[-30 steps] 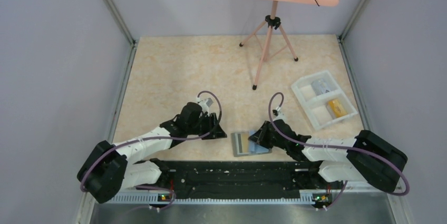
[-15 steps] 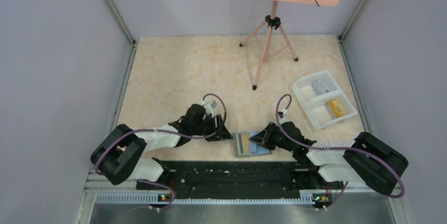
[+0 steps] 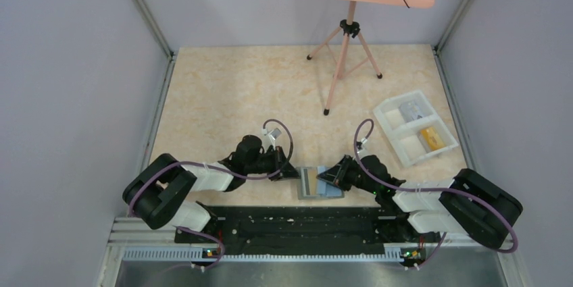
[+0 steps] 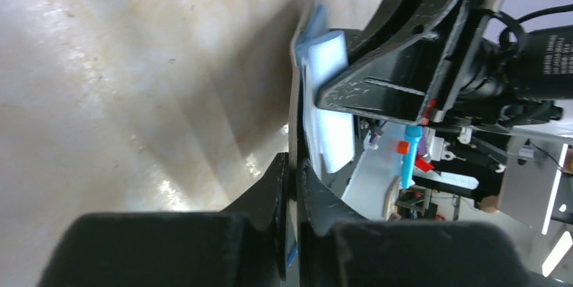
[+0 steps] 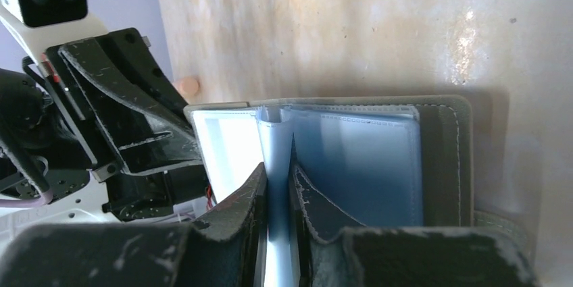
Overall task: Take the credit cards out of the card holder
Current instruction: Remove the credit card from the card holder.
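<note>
The dark grey card holder (image 3: 312, 184) lies open near the table's front edge, between both arms. My left gripper (image 3: 295, 174) is shut on the holder's dark left cover edge (image 4: 295, 108), which stands up from the table in the left wrist view. My right gripper (image 3: 327, 177) is shut on a pale blue pocket leaf (image 5: 273, 148) inside the holder (image 5: 442, 159). No credit cards show in the holder's pockets. A yellow-orange credit card (image 3: 433, 138) and a pale grey one (image 3: 410, 110) lie in the white tray.
The white compartmented tray (image 3: 404, 144) stands at the right, beyond the right arm. A pink stand on a tripod (image 3: 344, 57) is at the back middle. Grey walls close in the table left and right.
My left gripper moved right to the holder and shut on its left cover edge. That flap has lifted, and the orange patch seen inside it earlier still shows. The right gripper barely moved.
</note>
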`<control>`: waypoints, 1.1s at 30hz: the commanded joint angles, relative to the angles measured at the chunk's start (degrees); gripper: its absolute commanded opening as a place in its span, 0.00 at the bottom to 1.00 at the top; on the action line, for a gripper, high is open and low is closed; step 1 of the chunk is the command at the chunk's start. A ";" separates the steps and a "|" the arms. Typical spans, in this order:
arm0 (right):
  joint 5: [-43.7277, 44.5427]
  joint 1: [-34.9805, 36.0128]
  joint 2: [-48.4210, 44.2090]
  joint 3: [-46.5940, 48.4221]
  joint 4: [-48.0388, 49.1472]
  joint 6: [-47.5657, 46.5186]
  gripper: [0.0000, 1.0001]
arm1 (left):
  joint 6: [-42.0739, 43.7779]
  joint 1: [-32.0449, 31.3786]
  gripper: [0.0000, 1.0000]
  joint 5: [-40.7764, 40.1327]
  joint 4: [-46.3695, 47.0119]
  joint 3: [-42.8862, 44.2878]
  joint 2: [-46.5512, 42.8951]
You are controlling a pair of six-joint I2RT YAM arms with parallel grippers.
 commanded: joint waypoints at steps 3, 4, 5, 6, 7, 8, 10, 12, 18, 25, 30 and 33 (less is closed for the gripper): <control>-1.27 -0.43 0.21 1.37 0.18 -0.74 0.25 | -1.71 -0.20 0.00 3.12 5.91 0.12 0.22; -1.05 -0.43 -0.26 2.11 -2.06 -1.46 0.31 | -1.41 -0.17 0.00 3.05 4.96 0.44 0.04; -0.43 -0.50 -1.04 3.09 -4.98 -2.48 0.36 | -1.00 -0.19 0.00 2.95 3.72 0.81 -0.09; 0.30 -0.46 -2.56 4.03 -8.73 -3.60 0.41 | -0.50 -0.17 0.00 2.69 2.53 1.31 -0.23; 1.31 -0.50 -4.02 5.33 -12.72 -4.80 0.45 | -0.03 -0.17 0.00 2.52 1.40 1.56 -0.48; 2.65 -0.40 -5.72 6.63 -17.80 -6.23 0.47 | 0.40 -0.21 0.00 2.29 0.68 1.69 -0.64; 5.52 -0.43 -9.11 9.74 -27.30 -9.01 0.50 | 1.20 -0.22 0.00 1.83 -0.90 1.95 -0.87; 7.77 -0.43 -12.07 12.45 -34.71 -11.12 0.52 | 1.79 -0.22 0.00 1.75 -1.92 2.14 -1.07; 11.80 3.11 -15.01 19.92 -46.10 -15.75 0.45 | 2.65 -0.17 0.00 1.15 -3.82 2.31 -2.29; 13.63 10.68 -7.42 24.62 -44.29 -16.43 0.50 | 2.42 -0.18 0.00 0.83 -5.28 2.84 -3.34; 13.81 13.47 -2.90 25.14 -41.61 -16.01 0.64 | 2.18 -0.22 0.00 0.42 -6.79 2.86 -5.02; 13.57 14.78 -0.53 26.13 -41.01 -15.92 0.66 | 2.22 -0.22 0.00 -0.21 -7.72 2.92 -6.17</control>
